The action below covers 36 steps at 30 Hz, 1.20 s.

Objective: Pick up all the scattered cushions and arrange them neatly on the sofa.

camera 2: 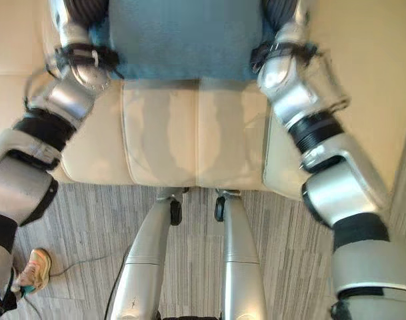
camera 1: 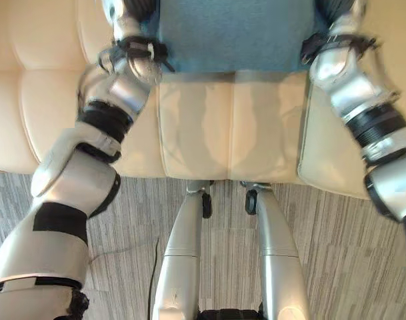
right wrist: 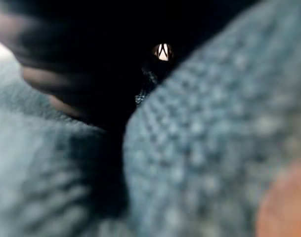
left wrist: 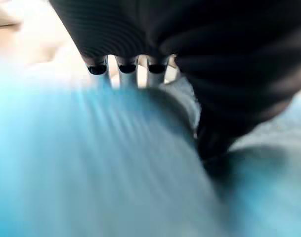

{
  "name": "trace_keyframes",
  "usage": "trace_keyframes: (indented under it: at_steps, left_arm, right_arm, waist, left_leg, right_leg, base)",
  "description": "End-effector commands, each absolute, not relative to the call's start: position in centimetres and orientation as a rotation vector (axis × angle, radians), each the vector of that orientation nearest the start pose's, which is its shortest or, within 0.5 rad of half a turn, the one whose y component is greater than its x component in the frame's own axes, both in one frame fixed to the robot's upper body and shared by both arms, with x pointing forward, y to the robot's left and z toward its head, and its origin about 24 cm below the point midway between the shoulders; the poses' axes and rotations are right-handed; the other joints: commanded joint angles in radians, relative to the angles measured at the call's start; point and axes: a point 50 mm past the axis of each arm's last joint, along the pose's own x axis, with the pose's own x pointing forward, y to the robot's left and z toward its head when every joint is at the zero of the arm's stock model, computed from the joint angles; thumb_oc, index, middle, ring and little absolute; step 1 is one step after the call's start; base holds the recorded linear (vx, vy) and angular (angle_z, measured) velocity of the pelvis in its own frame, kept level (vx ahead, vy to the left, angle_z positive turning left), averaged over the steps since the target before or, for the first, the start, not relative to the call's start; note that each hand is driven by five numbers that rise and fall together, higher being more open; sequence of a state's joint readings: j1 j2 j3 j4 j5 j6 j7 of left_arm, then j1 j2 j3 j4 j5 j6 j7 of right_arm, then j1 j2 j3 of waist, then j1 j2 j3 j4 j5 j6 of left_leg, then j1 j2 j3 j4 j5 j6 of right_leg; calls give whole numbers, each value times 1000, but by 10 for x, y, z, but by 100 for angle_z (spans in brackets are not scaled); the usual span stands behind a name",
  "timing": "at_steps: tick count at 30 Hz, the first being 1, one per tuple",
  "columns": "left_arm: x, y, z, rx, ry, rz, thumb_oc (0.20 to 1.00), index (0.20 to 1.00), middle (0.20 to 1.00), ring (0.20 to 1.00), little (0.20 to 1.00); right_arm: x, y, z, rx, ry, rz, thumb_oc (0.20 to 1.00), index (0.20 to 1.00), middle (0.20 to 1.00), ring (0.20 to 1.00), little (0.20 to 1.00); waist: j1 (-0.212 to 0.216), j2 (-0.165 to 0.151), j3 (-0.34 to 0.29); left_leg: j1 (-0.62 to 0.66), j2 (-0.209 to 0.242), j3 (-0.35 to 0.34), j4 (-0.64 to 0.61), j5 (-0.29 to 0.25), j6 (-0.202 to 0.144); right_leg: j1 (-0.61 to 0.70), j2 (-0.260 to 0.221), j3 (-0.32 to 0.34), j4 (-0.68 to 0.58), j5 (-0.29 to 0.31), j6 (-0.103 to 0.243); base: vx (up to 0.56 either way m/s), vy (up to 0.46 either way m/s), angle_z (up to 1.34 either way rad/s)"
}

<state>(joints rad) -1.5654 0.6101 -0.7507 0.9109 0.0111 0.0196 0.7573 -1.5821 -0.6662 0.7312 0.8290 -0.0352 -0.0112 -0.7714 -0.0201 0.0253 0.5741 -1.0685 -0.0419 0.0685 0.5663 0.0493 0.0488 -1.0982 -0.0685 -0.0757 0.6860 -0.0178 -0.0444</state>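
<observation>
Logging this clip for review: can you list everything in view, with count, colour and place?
cushion: one, blue, on the sofa seat toward its back, held between the two hands
sofa: one, cream, across the upper half of the eye views, in front of the robot
floor: grey striped carpet, in front of the sofa
shoe: one, a person's, pinkish with a teal sole, on the floor at the robot's left
left hand: at the cushion's left edge, fingers against the blue fabric; grip not readable
right hand: at the cushion's right edge, fingers hidden in the fabric
</observation>
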Motion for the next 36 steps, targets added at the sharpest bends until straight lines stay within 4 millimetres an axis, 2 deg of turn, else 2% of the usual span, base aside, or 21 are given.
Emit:
trace_keyframes:
  at_steps: [1,2,3,4,6,7,8,13,14,15,16,18,19,22,23,24,28,30,33,36]
  left_arm:
    - [362,149,430,1007,-1111,810,200,200,200,200,200]
    - [362,152,431,1038,-1104,832,382,382,382,382,382]
    - [365,168,431,1137,-1050,892,1000,1000,1000,1000,1000]
    - [367,176,430,1166,-1010,915,1000,1000,1000,1000,1000]
    - [367,179,431,1164,-1005,919,1000,1000,1000,1000,1000]
    - [368,195,429,1175,-946,946,1000,1000,1000,1000,1000]
    - [368,195,430,1173,-946,946,1000,1000,1000,1000,1000]
    - [367,223,427,1062,-841,952,1000,1000,1000,1000,1000]
    - [370,243,415,922,-751,931,1000,1000,1000,1000,1000]
    - [370,243,415,921,-750,930,1000,1000,1000,1000,1000]
    - [369,250,412,850,-733,933,1000,1000,1000,1000,1000]
    - [374,263,392,569,-653,867,1000,1000,1000,1000,1000]
    - [373,268,391,522,-648,861,1000,1000,1000,1000,1000]
    - [373,285,371,387,-591,809,1000,1000,1000,1000,1000]
    - [373,286,371,388,-589,809,1000,1000,1000,1000,1000]
    - [374,288,364,348,-574,792,1000,1000,1000,1000,1000]
    - [377,297,327,254,-520,748,1000,1000,1000,1000,1000]
    - [376,300,309,235,-499,726,1000,1000,1000,1000,1000]
    - [374,304,266,180,-441,668,1000,1000,1000,1000,1000]
    - [365,309,210,112,-334,629,1000,1000,1000,1000,1000]
  right_arm:
    - [348,-131,437,-1059,-1287,-736,200,200,200,200,200]
    - [348,-136,441,-1101,-1284,-773,1000,1000,1000,1000,1000]
    - [350,-154,445,-1282,-1245,-879,1000,1000,1000,1000,1000]
    - [351,-167,448,-1395,-1201,-944,1000,1000,1000,1000,1000]
    - [351,-170,450,-1408,-1195,-956,1000,1000,1000,1000,1000]
    - [351,-190,451,-1505,-1135,-1026,1000,1000,1000,1000,1000]
    - [351,-190,451,-1505,-1135,-1026,1000,1000,1000,1000,1000]
    - [348,-231,450,-1586,-971,-1105,1000,1000,1000,1000,1000]
    - [348,-249,443,-1587,-879,-1118,1000,1000,1000,1000,1000]
    - [348,-249,443,-1588,-879,-1117,1000,1000,1000,1000,1000]
    - [349,-256,438,-1567,-842,-1113,1000,1000,1000,1000,1000]
    - [350,-274,425,-1492,-751,-1113,1000,1000,1000,1000,1000]
    - [351,-280,418,-1458,-713,-1108,1000,1000,1000,1000,1000]
    - [361,-285,389,-1340,-634,-1051,1000,1000,1000,1000,1000]
    - [361,-285,387,-1340,-632,-1049,1000,1000,1000,1000,1000]
    - [364,-280,384,-1287,-642,-1025,1000,1000,1000,1000,1000]
    - [377,-266,338,-1140,-608,-922,1000,1000,1000,1000,1000]
    - [380,-259,322,-1079,-601,-871,1000,1000,1000,1000,1000]
    - [381,-254,283,-1028,-549,-790,1000,1000,1000,1000,1000]
    - [377,-252,232,-976,-458,-680,1000,1000,1000,1000,1000]
  waist:
    - [27,1,-189]
    - [27,0,-192]
    - [29,-8,-197]
    - [30,-11,-197]
    - [31,-14,-198]
    - [31,-21,-203]
    - [31,-20,-202]
    - [29,-20,-197]
    - [30,-19,-191]
    - [30,-18,-191]
    - [31,-17,-186]
    - [29,-14,-175]
    - [27,-14,-174]
    - [16,-19,-165]
    - [16,-21,-163]
    - [13,-20,-161]
    - [6,-27,-154]
    - [4,-25,-159]
    - [4,-29,-168]
    - [2,-34,-191]
  left_leg:
    - [-45,-13,-29,39,-127,-39]
    - [-59,-14,-29,40,-125,-39]
    - [-78,-19,-33,40,-121,-40]
    - [-88,-20,-32,40,-116,-38]
    - [-90,-22,-33,39,-120,-40]
    - [-95,-27,-34,34,-121,-40]
    - [-95,-26,-34,34,-121,-40]
    - [-82,-32,-34,20,-121,-41]
    - [-73,-36,-34,15,-118,-41]
    - [-71,-36,-34,13,-118,-41]
    - [-66,-37,-35,10,-117,-42]
    - [-34,-37,-34,-9,-113,-43]
    - [-24,-37,-35,-14,-112,-44]
    - [47,-30,-34,-65,-100,-48]
    - [53,-29,-34,-69,-99,-48]
    - [68,-27,-33,-81,-96,-49]
    - [205,-22,-31,-194,-64,-55]
    - [269,-23,-33,-242,-52,-55]
    - [402,-19,-34,-337,-31,-55]
    - [532,-14,-27,-418,-15,-53]
  right_leg:
    - [17,-49,23,-17,-139,107]
    - [4,-51,24,-14,-139,105]
    - [-14,-53,24,-16,-136,105]
    - [-23,-55,22,-17,-129,104]
    - [-23,-55,21,-21,-132,105]
    - [-25,-53,19,-30,-130,105]
    - [-25,-53,18,-31,-130,105]
    - [-10,-55,17,-48,-121,107]
    - [-3,-55,18,-53,-118,106]
    - [-1,-55,18,-54,-118,106]
    - [3,-54,19,-58,-118,106]
    - [34,-51,21,-77,-113,105]
    - [42,-50,20,-82,-113,105]
    - [108,-36,24,-138,-99,105]
    - [115,-35,24,-142,-98,105]
    - [128,-33,24,-154,-92,107]
    - [260,-20,18,-260,-57,116]
    - [322,-15,16,-308,-44,121]
    - [448,-7,12,-395,-16,127]
    - [579,-1,11,-482,7,133]
  base:
    - [67,8,7]
    - [62,14,9]
    - [41,24,5]
    - [44,17,5]
    - [26,12,4]
    - [0,0,0]
    - [0,0,0]
    - [3,12,-1]
    - [0,0,0]
    - [-2,25,4]
    - [-5,10,3]
    - [0,0,0]
    - [0,0,0]
    - [-9,0,1]
    - [0,0,0]
    - [-21,3,-6]
    - [-24,-11,-16]
    - [4,-8,-20]
    - [35,-20,-15]
    - [99,3,-8]
